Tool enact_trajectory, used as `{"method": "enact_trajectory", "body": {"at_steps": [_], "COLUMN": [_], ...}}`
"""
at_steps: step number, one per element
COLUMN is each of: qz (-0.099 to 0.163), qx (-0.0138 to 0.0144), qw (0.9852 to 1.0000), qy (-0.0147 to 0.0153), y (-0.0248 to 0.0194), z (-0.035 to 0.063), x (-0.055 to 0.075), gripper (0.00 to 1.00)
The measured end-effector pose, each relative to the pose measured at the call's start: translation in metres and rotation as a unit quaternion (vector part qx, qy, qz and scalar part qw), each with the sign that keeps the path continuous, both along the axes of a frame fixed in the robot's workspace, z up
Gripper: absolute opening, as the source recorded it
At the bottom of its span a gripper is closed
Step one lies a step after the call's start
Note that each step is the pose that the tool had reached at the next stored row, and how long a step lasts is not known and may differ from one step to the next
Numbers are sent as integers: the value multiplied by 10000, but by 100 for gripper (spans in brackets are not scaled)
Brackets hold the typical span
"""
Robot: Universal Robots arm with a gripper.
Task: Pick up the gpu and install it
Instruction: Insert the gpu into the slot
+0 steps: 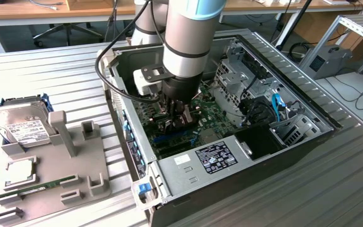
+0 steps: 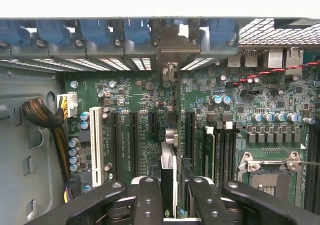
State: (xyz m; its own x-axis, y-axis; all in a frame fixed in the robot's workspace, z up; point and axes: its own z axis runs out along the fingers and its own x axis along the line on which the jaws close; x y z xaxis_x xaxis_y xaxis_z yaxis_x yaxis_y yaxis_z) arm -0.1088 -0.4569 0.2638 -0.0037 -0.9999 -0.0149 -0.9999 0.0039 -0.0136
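The gpu [image 2: 169,170] is seen edge-on as a thin card standing upright between my fingers [image 2: 149,200], with its silver end bracket [image 2: 170,72] against the case's rear slot openings. My gripper [image 2: 174,205] is shut on it, low over the green motherboard [image 2: 145,97] and in line with the black expansion slots [image 2: 134,140]. Whether the card's edge sits in a slot is hidden. In the exterior view my gripper [image 1: 176,116] reaches down into the open computer case [image 1: 282,71], and the arm covers most of the card.
A white slot [image 2: 96,145] and a brown cable bundle [image 2: 42,117] lie to one side, memory slots [image 2: 220,150] and the CPU socket [image 2: 270,165] to the other. Outside the case, a grey fixture [image 1: 62,179] holds a hard drive [image 1: 22,125] and a memory stick [image 1: 39,185].
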Motion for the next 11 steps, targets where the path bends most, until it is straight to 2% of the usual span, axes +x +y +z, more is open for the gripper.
{"method": "enact_trajectory", "body": {"at_steps": [4, 11], "qz": [10, 12], "qx": [0, 0], "qw": [10000, 10000], "qy": [1, 3], "y": [16, 16], "z": [-4, -22], "x": [2, 2], "gripper": [26, 26]}}
